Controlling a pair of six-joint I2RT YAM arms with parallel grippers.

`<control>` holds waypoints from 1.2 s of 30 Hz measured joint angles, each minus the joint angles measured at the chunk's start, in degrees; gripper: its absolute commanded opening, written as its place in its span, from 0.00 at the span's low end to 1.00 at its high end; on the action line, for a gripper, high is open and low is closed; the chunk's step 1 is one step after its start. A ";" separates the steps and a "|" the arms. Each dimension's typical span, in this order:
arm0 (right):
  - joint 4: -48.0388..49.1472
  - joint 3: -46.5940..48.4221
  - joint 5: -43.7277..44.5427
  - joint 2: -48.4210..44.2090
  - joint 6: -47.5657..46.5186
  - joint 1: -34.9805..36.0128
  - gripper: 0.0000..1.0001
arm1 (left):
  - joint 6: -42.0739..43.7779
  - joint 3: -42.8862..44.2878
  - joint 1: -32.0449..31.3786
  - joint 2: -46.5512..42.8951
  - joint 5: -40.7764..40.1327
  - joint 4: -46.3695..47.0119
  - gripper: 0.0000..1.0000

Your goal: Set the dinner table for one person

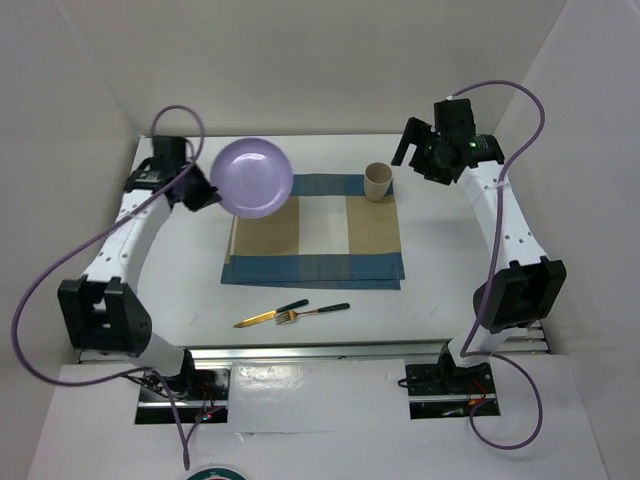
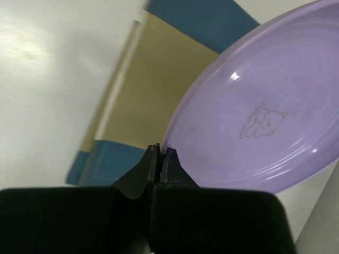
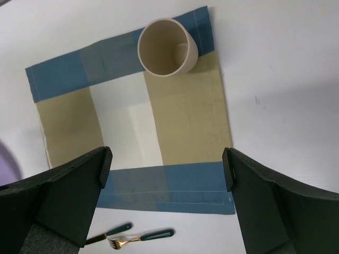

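Note:
My left gripper (image 1: 210, 190) is shut on the rim of a lilac plate (image 1: 252, 178), which it holds tilted in the air over the back-left corner of the blue-and-tan placemat (image 1: 315, 245). In the left wrist view its fingertips (image 2: 170, 154) pinch the edge of the plate (image 2: 265, 116). My right gripper (image 1: 412, 150) hangs open and empty above the back right of the white dinner table (image 1: 440, 260). A beige cup (image 1: 378, 181) stands upright on the placemat's back-right corner. A fork (image 1: 318, 311) and a knife (image 1: 270, 315) lie in front of the placemat.
From the right wrist, between the open gripper (image 3: 167, 168), I see the cup (image 3: 167, 47), the placemat (image 3: 127, 121), the fork (image 3: 140, 238) and the knife (image 3: 114, 231). White walls enclose the table on three sides. The arm bases sit at the near edge.

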 measured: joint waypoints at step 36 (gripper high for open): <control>-2.97 -21.64 -5.88 -10.60 -7.82 0.57 0.97 | 3.30 20.37 -23.06 35.17 -5.11 -6.62 0.70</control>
